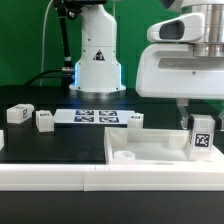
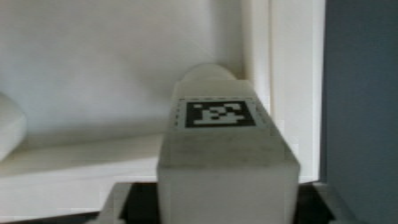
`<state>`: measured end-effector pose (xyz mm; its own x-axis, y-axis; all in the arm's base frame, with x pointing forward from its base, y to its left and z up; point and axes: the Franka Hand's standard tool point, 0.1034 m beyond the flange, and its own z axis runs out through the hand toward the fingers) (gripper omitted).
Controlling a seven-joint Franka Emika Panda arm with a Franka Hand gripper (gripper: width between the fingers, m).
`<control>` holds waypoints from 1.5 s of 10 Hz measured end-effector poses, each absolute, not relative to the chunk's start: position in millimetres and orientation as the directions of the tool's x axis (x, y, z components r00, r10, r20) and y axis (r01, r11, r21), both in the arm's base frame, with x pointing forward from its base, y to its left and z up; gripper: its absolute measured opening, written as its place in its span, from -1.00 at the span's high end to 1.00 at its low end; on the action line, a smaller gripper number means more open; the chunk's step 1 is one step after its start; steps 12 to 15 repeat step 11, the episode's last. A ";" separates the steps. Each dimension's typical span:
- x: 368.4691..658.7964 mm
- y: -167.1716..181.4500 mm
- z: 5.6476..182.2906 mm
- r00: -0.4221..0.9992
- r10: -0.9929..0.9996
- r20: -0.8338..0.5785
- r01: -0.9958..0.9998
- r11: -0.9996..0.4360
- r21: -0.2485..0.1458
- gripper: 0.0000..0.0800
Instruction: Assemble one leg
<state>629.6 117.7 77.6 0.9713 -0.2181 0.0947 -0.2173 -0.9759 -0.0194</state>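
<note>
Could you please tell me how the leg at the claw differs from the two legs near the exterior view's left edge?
The leg at the claw stands upright over the tray-like part; the two left legs lie low on the dark table. The claw is at the first; nothing touches the left legs. It looks taller than they do. All three are white, tagged posts.

Showing 4 legs: 1 at the gripper, 3 loose. Also 1 tray-like part, 1 marker board, 1 arm.
</note>
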 end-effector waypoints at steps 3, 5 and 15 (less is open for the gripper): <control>629.1 109.5 76.8 0.894 -0.439 0.091 -0.438 -0.899 -0.030 0.26; 628.7 104.3 76.8 0.853 -0.514 0.093 -0.514 -0.857 -0.028 0.25; 628.4 100.3 76.3 0.829 -0.551 0.091 -0.552 -0.834 -0.025 -0.59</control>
